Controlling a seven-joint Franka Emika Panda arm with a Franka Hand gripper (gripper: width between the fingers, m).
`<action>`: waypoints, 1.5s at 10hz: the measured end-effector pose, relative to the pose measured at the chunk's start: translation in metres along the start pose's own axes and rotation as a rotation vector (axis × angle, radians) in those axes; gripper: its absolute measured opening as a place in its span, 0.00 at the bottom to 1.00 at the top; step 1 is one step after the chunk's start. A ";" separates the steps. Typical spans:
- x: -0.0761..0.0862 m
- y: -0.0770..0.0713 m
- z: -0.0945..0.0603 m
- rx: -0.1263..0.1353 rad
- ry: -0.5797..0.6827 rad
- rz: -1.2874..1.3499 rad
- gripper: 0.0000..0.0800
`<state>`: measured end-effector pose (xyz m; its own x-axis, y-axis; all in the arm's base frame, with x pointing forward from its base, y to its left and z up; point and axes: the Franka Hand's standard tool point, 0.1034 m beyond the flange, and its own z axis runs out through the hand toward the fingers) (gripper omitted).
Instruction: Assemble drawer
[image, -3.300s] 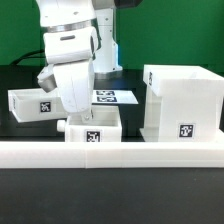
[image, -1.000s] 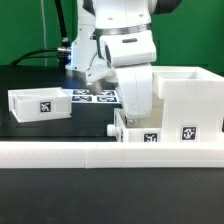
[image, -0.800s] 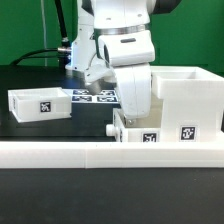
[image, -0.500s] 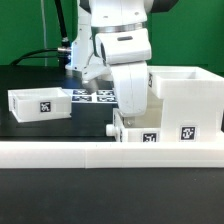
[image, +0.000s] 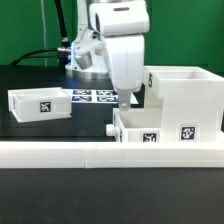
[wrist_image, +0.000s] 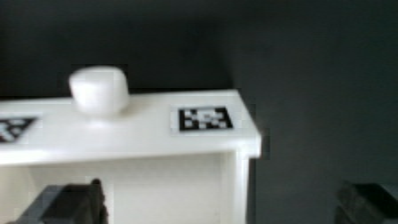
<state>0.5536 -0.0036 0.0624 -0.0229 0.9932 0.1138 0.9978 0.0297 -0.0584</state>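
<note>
1. In the exterior view the gripper (image: 125, 100) is pointed straight down over the black table (image: 30, 80), between the marker board (image: 95, 96) and the drawer shell (image: 185, 100).
2. In the wrist view two dark fingertips (wrist_image: 71, 202) are seen at opposite sides of the picture. The jaws are spread wide and nothing is clamped between them.
3. The drawer shell, a large white cube open at the top, is stood upright at the exterior view's right. A shell tag (image: 187, 131) is carried low on its near face.
4. The near tray (image: 135, 127) is slid partly into the shell, on the side toward the exterior view's left and directly behind the long white rail (image: 60, 153). Tray and shell touch.
5. The gripper is held just above the far rim of the near tray.
6. The far tray (image: 40, 103) is placed at the exterior view's left, well apart from the shell and the gripper, with its tagged face turned to the camera.
7. In the wrist view a white wall of the near tray is shown from above, somewhat blurred. It bears a short rounded peg (wrist_image: 98, 90) and a top tag (wrist_image: 208, 118).
</note>
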 end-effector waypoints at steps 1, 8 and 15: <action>-0.019 -0.001 -0.001 0.019 -0.001 -0.025 0.81; -0.063 0.006 0.025 0.030 0.141 -0.069 0.81; -0.074 0.018 0.042 0.044 0.275 -0.053 0.81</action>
<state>0.5711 -0.0720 0.0109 -0.0515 0.9227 0.3822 0.9919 0.0917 -0.0879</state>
